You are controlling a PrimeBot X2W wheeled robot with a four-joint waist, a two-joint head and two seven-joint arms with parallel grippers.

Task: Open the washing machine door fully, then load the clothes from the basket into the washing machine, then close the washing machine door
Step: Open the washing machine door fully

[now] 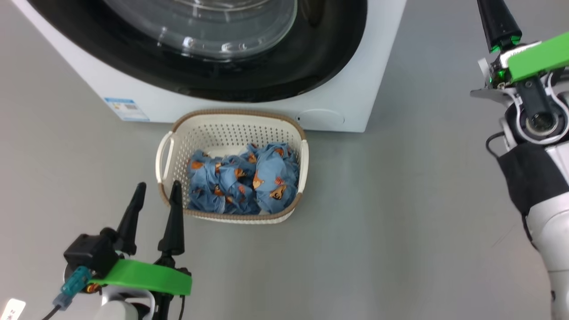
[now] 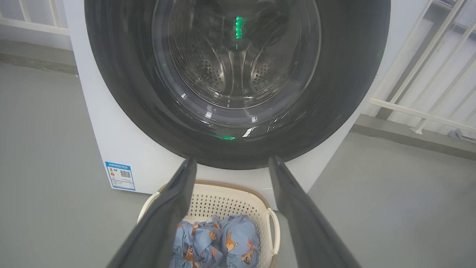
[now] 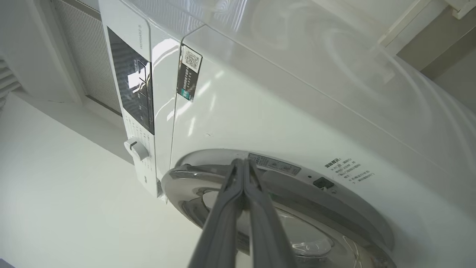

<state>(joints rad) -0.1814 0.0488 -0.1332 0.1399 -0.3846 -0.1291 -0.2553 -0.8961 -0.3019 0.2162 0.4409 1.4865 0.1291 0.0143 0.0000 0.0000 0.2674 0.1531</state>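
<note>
Centrally, perforated cream basket [image 1: 231, 133] — crumpled blue clothes [image 1: 249, 182]; glossy round door [image 2: 122, 93], ajar.

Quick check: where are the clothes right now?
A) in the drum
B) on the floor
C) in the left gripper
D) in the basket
D: the clothes lie bunched in the basket in front of the washing machine; the left gripper is open and empty.

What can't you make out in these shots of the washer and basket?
- Washing machine door: upper part cut off by the head view's top edge.
- Clothes: left wrist view, left claw covers their left side.
- Right claw: fingertips cut off by the head view's top edge.
- Blue label: print too small, head view.
</note>
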